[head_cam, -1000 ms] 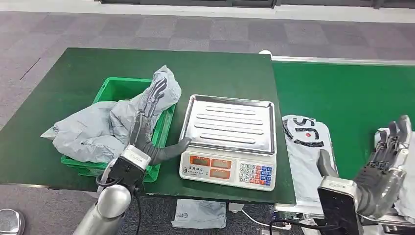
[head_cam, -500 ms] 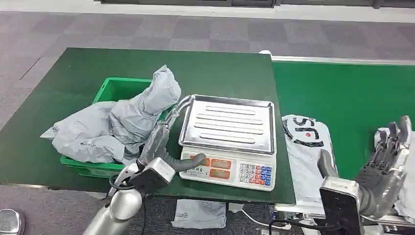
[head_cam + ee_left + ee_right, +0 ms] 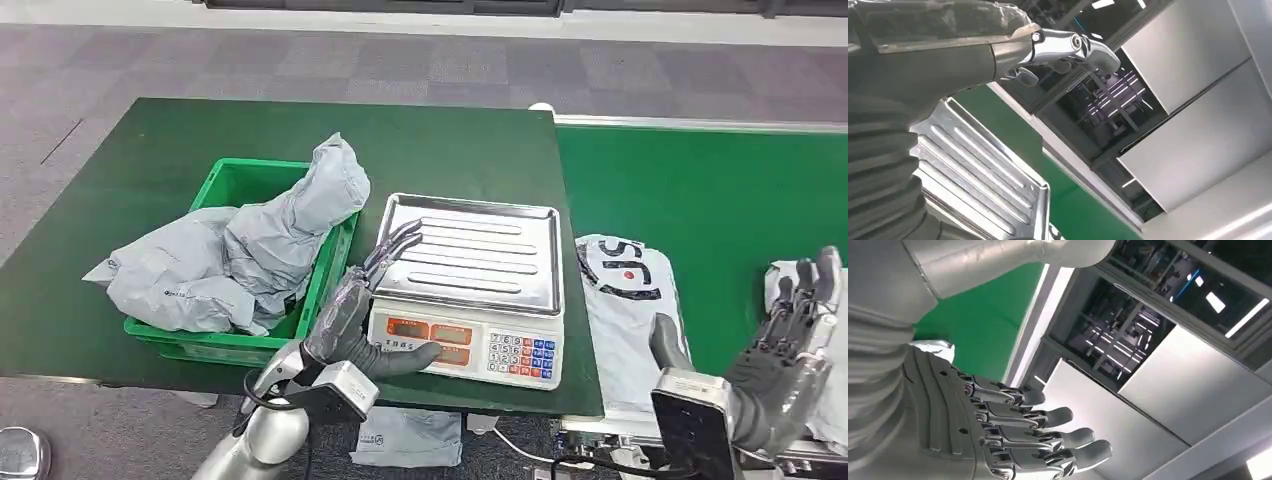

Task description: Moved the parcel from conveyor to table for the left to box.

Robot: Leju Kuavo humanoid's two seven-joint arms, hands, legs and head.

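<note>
Parcel [image 3: 628, 300], grey w/ black lettering, lay flat on the green conveyor [image 3: 720, 190] right at its edge next to the table [image 3: 130, 170], just beside the scale [image 3: 468, 285]. Right hand [image 3: 785, 345] hovered over the conveyor's near edge past the parcel, fingers spread, holding nothing. Left hand [image 3: 365, 310] was at the scale's near-left corner, fingers extended over the steel pan, thumb over the display, nothing held. Green crate [image 3: 235, 185] on the table's left side held two grey bags [image 3: 250, 250], spilling over the rim. Table's far strip bare.
</note>
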